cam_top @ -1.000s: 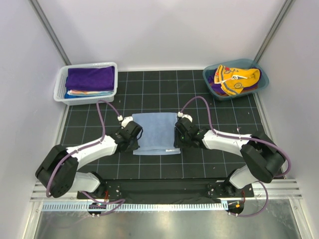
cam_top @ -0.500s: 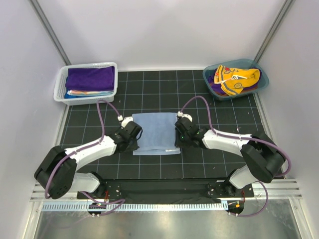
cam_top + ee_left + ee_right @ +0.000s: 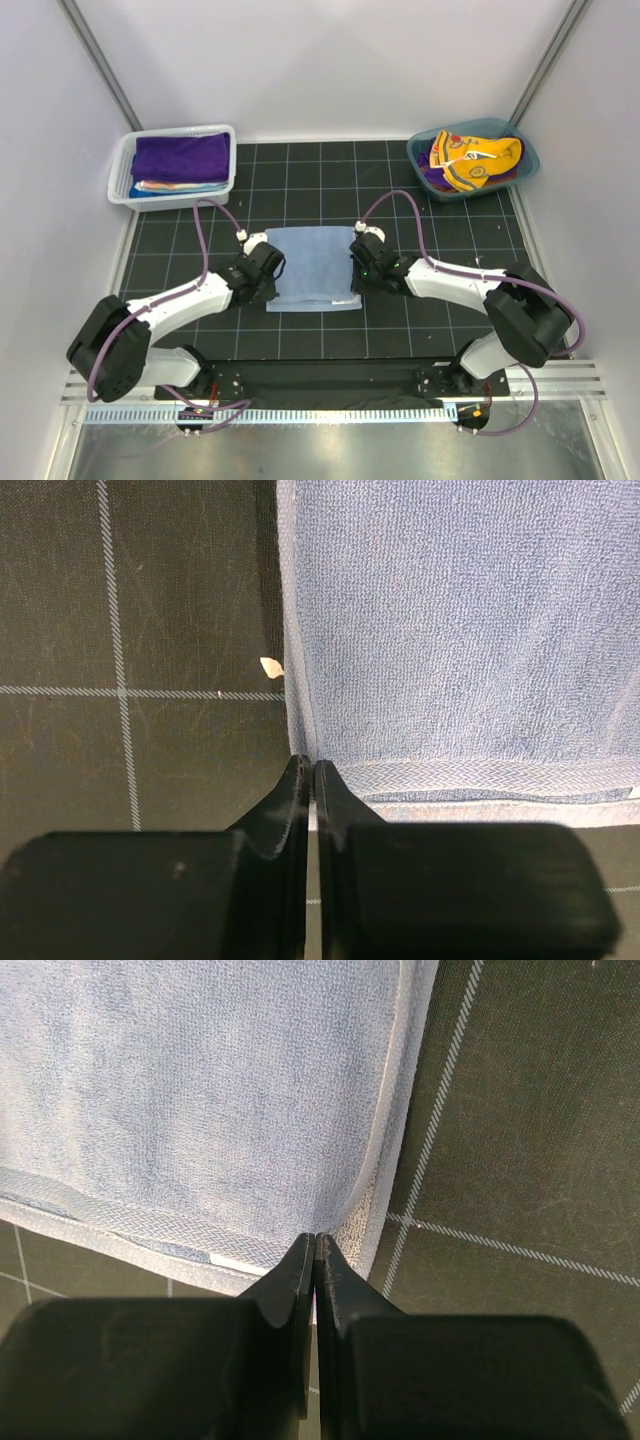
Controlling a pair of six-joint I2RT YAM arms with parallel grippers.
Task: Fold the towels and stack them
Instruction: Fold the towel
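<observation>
A light blue towel [image 3: 312, 265] lies folded flat on the black grid mat, between my two arms. My left gripper [image 3: 272, 285] is shut at its near-left corner, with the tips pinched on the hem [image 3: 308, 765]. My right gripper [image 3: 356, 283] is shut at its near-right corner, with the tips on the hem [image 3: 316, 1240]. The towel partly fills the left wrist view [image 3: 450, 630] and the right wrist view [image 3: 200, 1090]. A second layer shows under the near hem. A deep purple towel [image 3: 180, 157] tops a stack of folded towels. A yellow-orange and navy towel [image 3: 475, 155] lies crumpled.
The white mesh basket [image 3: 120, 175] with the folded stack stands at the far left corner. The teal tub [image 3: 530, 165] with the crumpled towels stands at the far right. White walls close in the mat on three sides. A small pale crumb [image 3: 270, 666] lies beside the towel's left edge.
Both grippers have risen slightly. The towel's near edge has stayed in place.
</observation>
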